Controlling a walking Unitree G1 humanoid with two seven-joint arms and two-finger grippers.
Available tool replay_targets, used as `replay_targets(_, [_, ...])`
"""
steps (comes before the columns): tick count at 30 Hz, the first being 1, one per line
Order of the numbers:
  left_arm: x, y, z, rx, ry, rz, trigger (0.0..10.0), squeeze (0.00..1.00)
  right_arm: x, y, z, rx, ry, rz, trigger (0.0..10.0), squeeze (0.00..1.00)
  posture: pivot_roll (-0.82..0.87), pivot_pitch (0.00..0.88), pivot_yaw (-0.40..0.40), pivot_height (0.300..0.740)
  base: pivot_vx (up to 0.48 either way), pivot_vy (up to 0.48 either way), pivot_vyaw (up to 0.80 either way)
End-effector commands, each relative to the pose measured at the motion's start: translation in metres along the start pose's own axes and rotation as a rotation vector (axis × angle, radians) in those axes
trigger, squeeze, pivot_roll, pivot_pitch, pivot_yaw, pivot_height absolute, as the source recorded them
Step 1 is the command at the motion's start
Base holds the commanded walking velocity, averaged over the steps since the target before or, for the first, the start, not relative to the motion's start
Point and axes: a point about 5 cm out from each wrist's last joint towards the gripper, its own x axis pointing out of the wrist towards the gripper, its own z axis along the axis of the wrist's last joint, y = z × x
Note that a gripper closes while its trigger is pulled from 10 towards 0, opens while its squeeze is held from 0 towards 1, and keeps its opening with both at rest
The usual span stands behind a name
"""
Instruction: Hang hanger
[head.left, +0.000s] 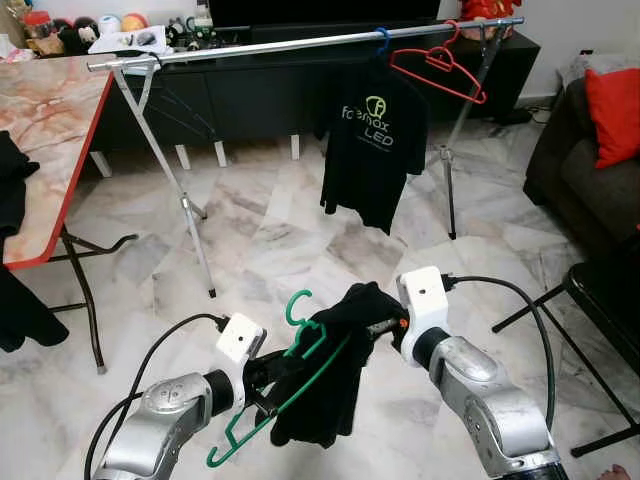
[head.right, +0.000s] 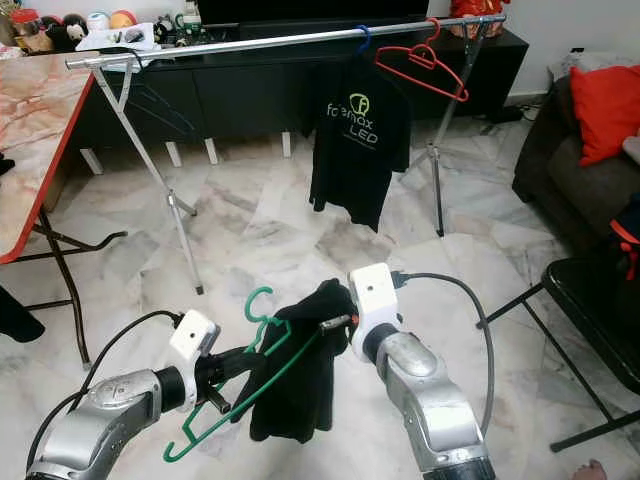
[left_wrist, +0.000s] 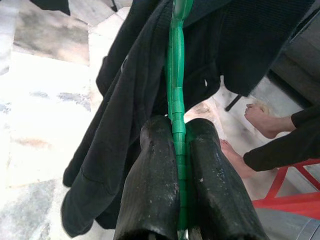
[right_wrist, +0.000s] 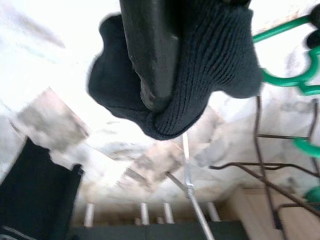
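A green plastic hanger (head.left: 292, 308) with a black knitted garment (head.left: 325, 390) draped over it hangs low in front of me. My left gripper (head.left: 262, 375) is shut on the hanger's bar; in the left wrist view the green bar (left_wrist: 175, 75) runs between the two closed fingers (left_wrist: 150, 190). My right gripper (head.left: 375, 325) is shut on the garment's upper edge, and in the right wrist view the knit cloth (right_wrist: 215, 50) wraps one finger (right_wrist: 150, 45). Further ahead a silver clothes rail (head.left: 300, 45) carries a black T-shirt (head.left: 370, 150) on a blue hanger and a bare red hanger (head.left: 440, 68).
The rail's splayed legs (head.left: 190, 210) stand on the marble floor. A red-edged marble table (head.left: 50, 130) is at the left, a dark sofa with a red cushion (head.left: 610, 110) and a black folding seat (head.left: 610, 290) at the right. A person's bare foot (left_wrist: 262, 117) is close by.
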Motion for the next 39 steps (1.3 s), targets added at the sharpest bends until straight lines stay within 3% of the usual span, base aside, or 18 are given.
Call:
replay_targets(1, [-0.001,-0.003,0.002,0.004,-0.002,-0.014,10.0,0.0,-0.002,0.013,0.009,-0.016,-0.061,0.087,10.0,0.0,0.01,0.147,0.003,0.721,0.0,0.0,0.0])
replay_targets(10, [0.0,-0.004,0.002,-0.005,-0.005,-0.017,10.0,0.0,-0.015,0.052,0.023,-0.025,-0.184,0.42,10.0,0.0,0.01,0.149,0.004,0.721,0.0,0.0,0.0])
replay_targets(15, [0.0,-0.003,0.001,-0.008,-0.01,-0.009,10.0,0.0,-0.031,0.07,0.022,-0.13,-0.208,0.608,10.0,0.0,0.01,0.149,0.005,0.721,0.0,0.0,0.0])
replay_targets(18, [0.0,-0.002,0.002,-0.008,-0.015,0.004,10.0,0.0,-0.029,0.064,0.018,-0.146,-0.185,0.572,10.0,0.0,0.01,0.15,0.004,0.721,0.0,0.0,0.0])
replay_targets(20, [0.0,-0.001,0.002,-0.008,-0.019,0.013,10.0,0.0,-0.023,0.052,0.012,-0.156,-0.145,0.483,10.0,0.0,0.01,0.15,0.004,0.721,0.0,0.0,0.0])
replay_targets(22, [0.0,0.0,0.002,-0.008,-0.022,0.02,10.0,0.0,-0.013,0.023,0.0,-0.212,-0.041,0.278,10.0,0.0,0.0,0.149,0.004,0.721,0.0,0.0,0.0])
replay_targets(27, [0.0,0.003,0.003,-0.006,-0.03,0.039,10.0,0.0,-0.011,0.004,0.0,-0.214,-0.029,0.149,10.0,0.0,0.01,0.148,0.003,0.721,0.0,0.0,0.0])
replay_targets(33, [0.001,0.005,0.004,-0.007,-0.037,0.052,10.0,0.0,-0.012,0.012,0.014,-0.184,-0.137,0.201,10.0,0.0,0.01,0.144,0.004,0.721,0.0,0.0,0.0])
replay_targets(39, [0.001,0.005,0.003,-0.012,-0.038,0.056,10.0,0.0,-0.025,0.045,0.026,-0.137,-0.235,0.465,10.0,0.0,0.0,0.139,0.003,0.721,0.0,0.0,0.0])
